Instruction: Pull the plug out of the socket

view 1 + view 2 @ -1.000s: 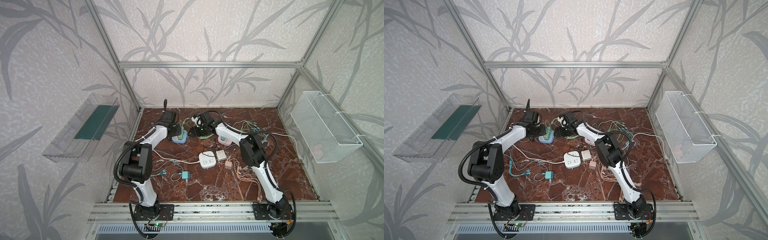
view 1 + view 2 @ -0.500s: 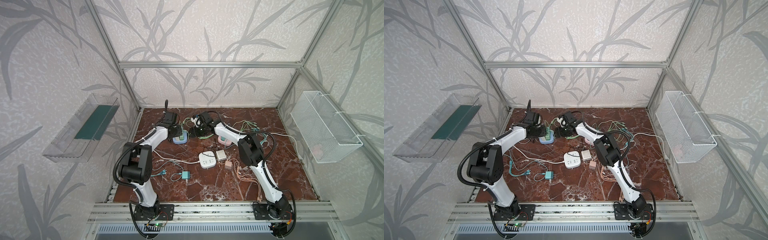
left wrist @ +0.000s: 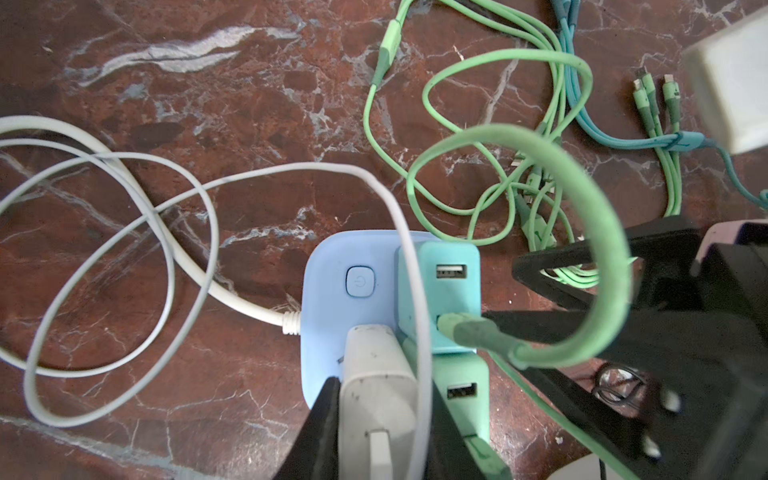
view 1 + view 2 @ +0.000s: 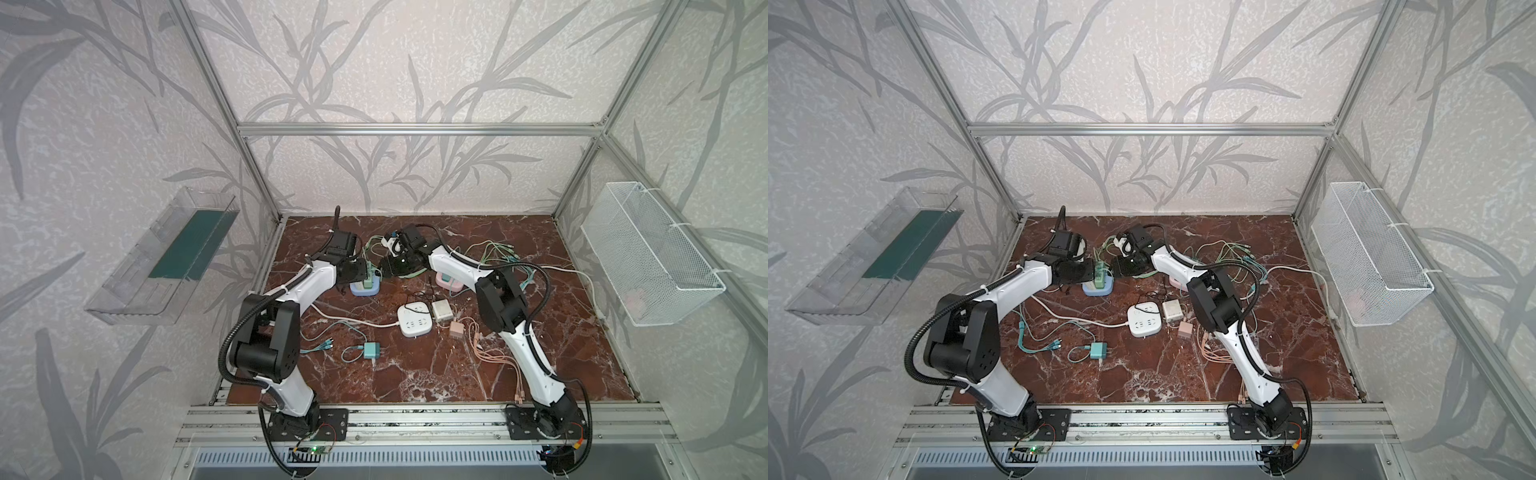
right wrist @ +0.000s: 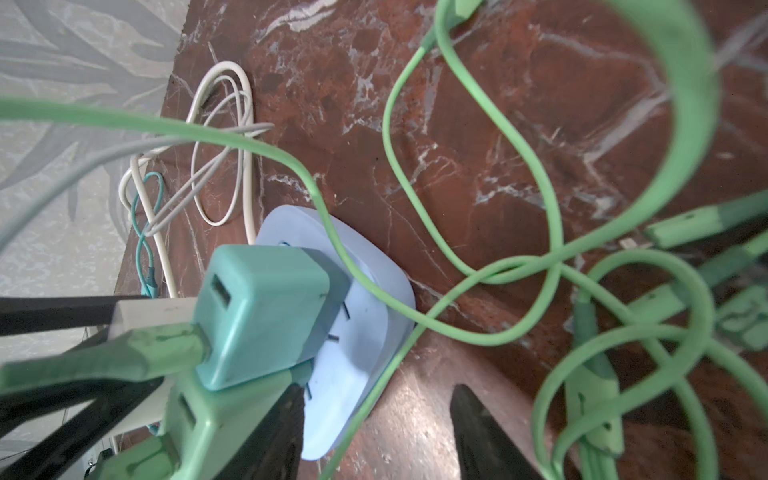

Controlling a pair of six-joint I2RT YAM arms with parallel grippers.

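We are at the gripping step: the left gripper (image 3: 384, 388) is clamped on the white square charger plug (image 3: 376, 365), which looks seated in the pale blue rounded plastic socket block (image 3: 328, 270), at ten o'clock from the flat white power strip (image 4: 415, 322). The right gripper (image 5: 376, 392) stands part open and empty at the block's edge. Next, we judge, comes a straight pull away from the block while the block is held down.

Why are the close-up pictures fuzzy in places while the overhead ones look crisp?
Left wrist view: the green cable loop near the lens is out of focus; the blue socket block is sharp. Right wrist view: a thick green strand blurs likewise; light glares off the marble tabletop. Both top views: evenly lit, sharp throughout.
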